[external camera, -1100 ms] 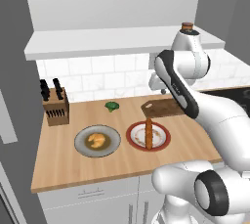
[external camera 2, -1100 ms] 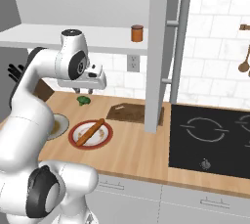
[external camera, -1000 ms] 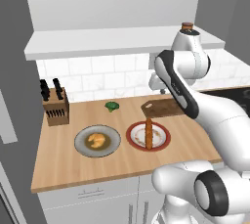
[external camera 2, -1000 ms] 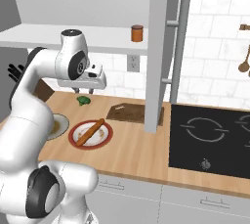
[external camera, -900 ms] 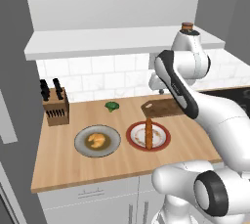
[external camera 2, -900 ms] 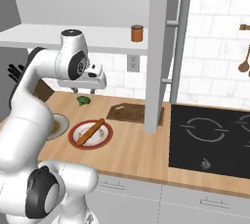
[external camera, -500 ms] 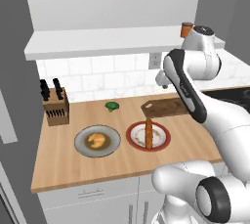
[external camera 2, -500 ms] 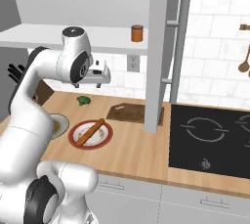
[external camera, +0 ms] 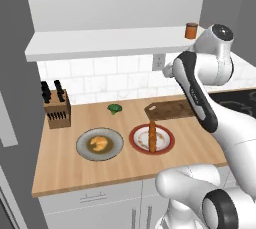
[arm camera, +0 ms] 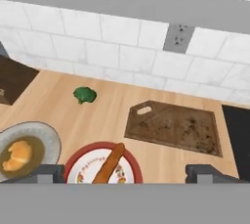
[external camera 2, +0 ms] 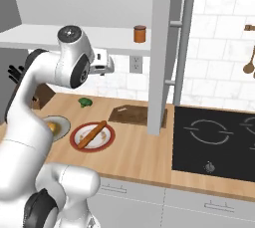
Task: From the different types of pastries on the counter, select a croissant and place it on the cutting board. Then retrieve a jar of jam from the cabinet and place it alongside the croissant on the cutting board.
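Observation:
The croissant (external camera: 100,144) (arm camera: 17,155) lies on a grey plate (external camera: 82,148) at the left of the counter (external camera: 75,173). Beside it, the long stick pastry (external camera: 152,137) (external camera 2: 92,133) (arm camera: 108,165) rests on a red-rimmed plate. The dark cutting board (external camera: 170,110) (external camera 2: 130,114) (arm camera: 173,127) is bare, against the wall. The jar of jam (external camera: 191,30) (external camera 2: 140,34) stands on the cabinet's white shelf (external camera: 110,43). My gripper (external camera 2: 108,64) (arm camera: 129,174) hangs open and holding nothing, high above the counter, just below the shelf and left of the jar.
A green broccoli floret (external camera: 115,107) (arm camera: 84,95) lies near the wall. A knife block (external camera: 56,108) stands at the far left. A wall outlet (arm camera: 176,38) sits above the board. A black cooktop (external camera 2: 219,140) and a tall grey post (external camera 2: 162,53) stand right of the board.
The gripper's jaws have stayed wide open. The arm has lifted and swung a little to the right, toward the shelf. Nothing on the counter has moved.

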You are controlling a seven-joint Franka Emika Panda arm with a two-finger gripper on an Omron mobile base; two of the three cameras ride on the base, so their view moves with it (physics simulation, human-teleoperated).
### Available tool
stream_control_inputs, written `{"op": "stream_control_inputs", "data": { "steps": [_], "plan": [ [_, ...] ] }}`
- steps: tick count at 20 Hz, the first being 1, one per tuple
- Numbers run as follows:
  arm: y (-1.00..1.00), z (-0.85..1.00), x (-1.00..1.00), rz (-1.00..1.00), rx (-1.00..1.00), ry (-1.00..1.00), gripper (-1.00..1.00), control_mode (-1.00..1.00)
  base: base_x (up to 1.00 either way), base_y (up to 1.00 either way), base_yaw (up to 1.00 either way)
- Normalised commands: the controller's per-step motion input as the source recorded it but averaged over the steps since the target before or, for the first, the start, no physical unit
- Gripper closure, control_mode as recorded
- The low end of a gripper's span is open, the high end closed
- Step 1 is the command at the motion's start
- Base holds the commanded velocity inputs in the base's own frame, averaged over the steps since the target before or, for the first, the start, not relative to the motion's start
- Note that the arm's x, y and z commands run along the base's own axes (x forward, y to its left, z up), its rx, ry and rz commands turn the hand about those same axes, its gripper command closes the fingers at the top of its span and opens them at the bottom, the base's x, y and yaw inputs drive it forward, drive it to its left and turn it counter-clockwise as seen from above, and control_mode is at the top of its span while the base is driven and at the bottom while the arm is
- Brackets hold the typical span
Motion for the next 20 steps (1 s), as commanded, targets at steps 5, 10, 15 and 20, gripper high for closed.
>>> {"op": "stream_control_inputs", "data": {
  "steps": [5, 10, 15, 20],
  "plan": [
    [-0.05, 0.27, 0.38, -0.06, -0.03, 0.04, -1.00, -1.00, 0.00, 0.00, 0.00],
    [-0.36, 0.98, 0.84, -0.19, -0.01, -0.01, -1.00, -1.00, 0.00, 0.00, 0.00],
    [-0.10, 0.12, 0.08, -0.06, 0.00, -0.06, -1.00, -1.00, 0.00, 0.00, 0.00],
    [-0.63, 0.19, 0.07, -0.32, 0.00, -0.16, -1.00, -1.00, 0.00, 0.00, 0.00]
  ]
}}
